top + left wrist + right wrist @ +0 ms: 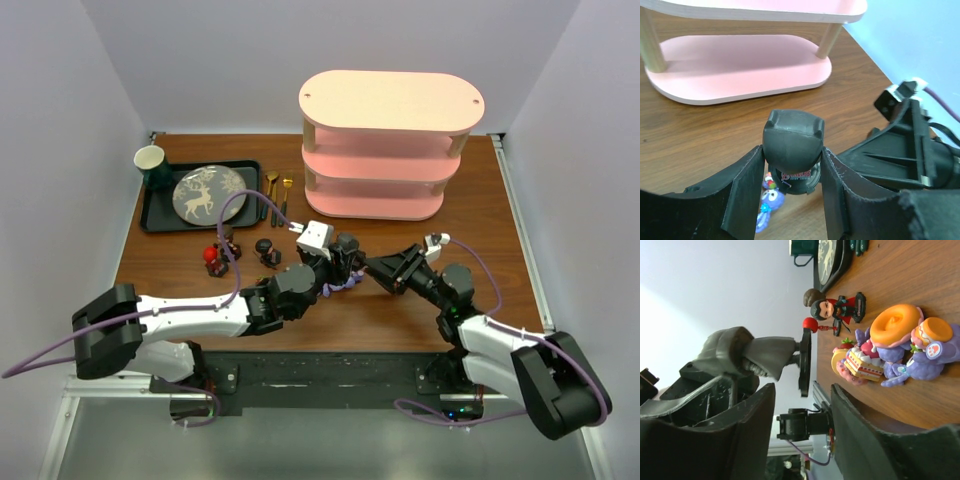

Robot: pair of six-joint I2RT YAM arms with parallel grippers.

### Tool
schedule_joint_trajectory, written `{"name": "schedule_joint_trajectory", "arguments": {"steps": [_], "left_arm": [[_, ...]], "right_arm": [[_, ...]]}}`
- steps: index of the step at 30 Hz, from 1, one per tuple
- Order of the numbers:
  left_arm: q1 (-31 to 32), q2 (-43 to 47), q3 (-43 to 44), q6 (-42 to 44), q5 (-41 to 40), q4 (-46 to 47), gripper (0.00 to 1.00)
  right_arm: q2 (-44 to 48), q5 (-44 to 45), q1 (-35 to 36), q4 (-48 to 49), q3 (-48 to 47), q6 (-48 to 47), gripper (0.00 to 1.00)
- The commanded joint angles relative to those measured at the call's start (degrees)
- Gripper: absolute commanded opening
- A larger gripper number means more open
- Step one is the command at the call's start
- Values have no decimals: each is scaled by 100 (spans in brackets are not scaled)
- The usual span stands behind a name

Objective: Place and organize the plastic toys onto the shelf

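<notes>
Left gripper (pixel 792 167) is clamping a dark figurine (pixel 792 137). The jaws are partway closed and both pads are pressing its sides. The figurine is sitting upright between them over the front-centre of the table (pixel 470 230); its base is well clear of the wood. Right gripper (pixel 802 405) is facing it from the right, just beside it, with the jaws standing apart and gripping nothing. The purple bunny toys (pixel 920 360) are lying in a cluster on the wood right by the held figurine, with an orange-topped piece and a small cake piece among them. The other dark and red toys (pixel 267 250) are standing further left, near the black tray (pixel 160 218). The pink shelf (pixel 390 100) is standing at the far side, well apart from both grippers.
</notes>
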State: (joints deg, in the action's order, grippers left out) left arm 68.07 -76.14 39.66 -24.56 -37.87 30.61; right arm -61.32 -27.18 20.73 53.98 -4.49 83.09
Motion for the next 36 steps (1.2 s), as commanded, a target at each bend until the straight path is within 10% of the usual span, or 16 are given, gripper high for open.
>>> {"name": "schedule_joint_trajectory", "arguments": {"steps": [1,19,36], "left_arm": [[48,-67,235,363,-580,270,7],[-1173,-1464,780,1392,41,1402,8],[-2070,-3231,1562,1647,895,2546,7]], "right_arm": [[331,204,28,-438,-131,-371,60],[2299,1328,19,-4323,-983,-3182,80],[2502,1628,19,-4756,-1133,-4441,83]]}}
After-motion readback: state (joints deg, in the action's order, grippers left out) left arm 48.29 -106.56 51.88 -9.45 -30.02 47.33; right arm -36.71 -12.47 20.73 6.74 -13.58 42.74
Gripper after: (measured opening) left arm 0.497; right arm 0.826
